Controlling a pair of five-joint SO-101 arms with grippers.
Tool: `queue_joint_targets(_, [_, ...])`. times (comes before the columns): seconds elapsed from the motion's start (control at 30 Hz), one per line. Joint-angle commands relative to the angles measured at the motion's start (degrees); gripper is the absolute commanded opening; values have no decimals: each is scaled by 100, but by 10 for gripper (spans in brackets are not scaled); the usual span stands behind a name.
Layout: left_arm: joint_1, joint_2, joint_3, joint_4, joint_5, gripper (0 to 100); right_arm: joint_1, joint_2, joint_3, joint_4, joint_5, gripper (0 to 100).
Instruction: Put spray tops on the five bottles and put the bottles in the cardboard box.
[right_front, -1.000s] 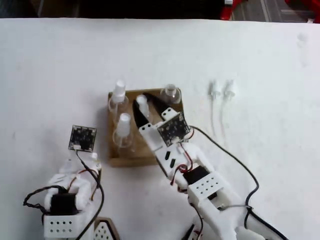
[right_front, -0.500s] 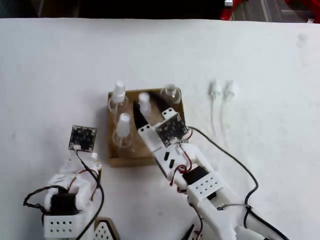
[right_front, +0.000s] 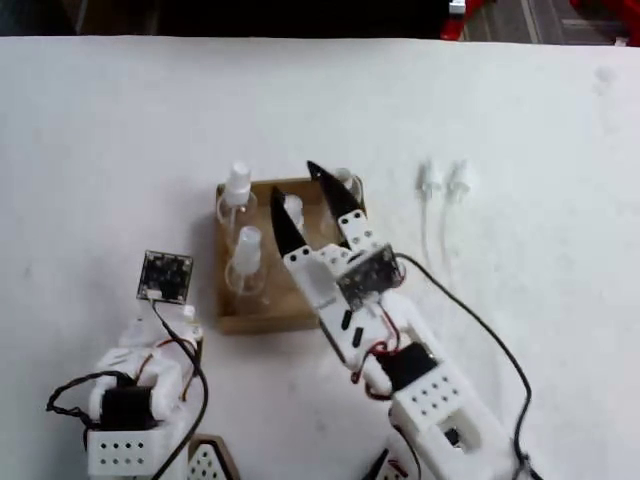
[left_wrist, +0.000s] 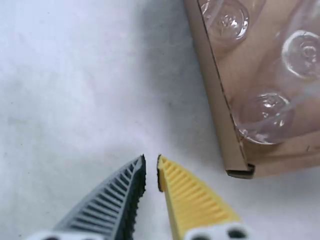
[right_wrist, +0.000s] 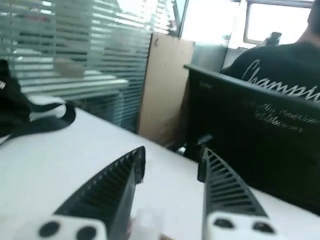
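Now, right gripper (right_front: 291, 189): up off the middle bottle (right_front: 292, 212) it hung around a second ago, tilted above the cardboard box (right_front: 260, 322); jaws wide apart, empty.
Left gripper (left_wrist: 151, 167): unmoved, over the table (right_front: 120, 120) beside a box corner; jaws nearly together, nothing between.
Bottles in box: four in sight, upright; three capped, one bare bottle (right_front: 349, 180) at the far right corner.
Loose spray tops (right_front: 428, 180): two, side by side on the table, right of the box.

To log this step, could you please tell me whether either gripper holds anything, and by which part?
Nothing is held. The right gripper hangs open over the box; the left gripper is shut on nothing.
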Motion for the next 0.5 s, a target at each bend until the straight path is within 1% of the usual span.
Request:
queue_joint_targets(0.0, [75,-48,9,26,-35,50,585,-1226,-545,989,-35,146])
queue_joint_targets(0.13, [75,-48,9,26,-35,50,1657,-1886,-756,1349,-976,148])
queue_joint_targets(0.2, [75,-48,9,26,-35,50,2264,-1982,-782,1385,-1442,148])
queue_joint_targets(0.27, [75,-48,9,26,-35,50,2721,-1991,-800,1385,-1749,148])
queue_joint_targets(0.33, [75,-48,9,26,-35,50,3073,-2000,-774,1385,-1864,148])
queue_joint_targets(0.47, [75,-48,9,26,-35,50,3662,-2044,-457,1393,-1864,148])
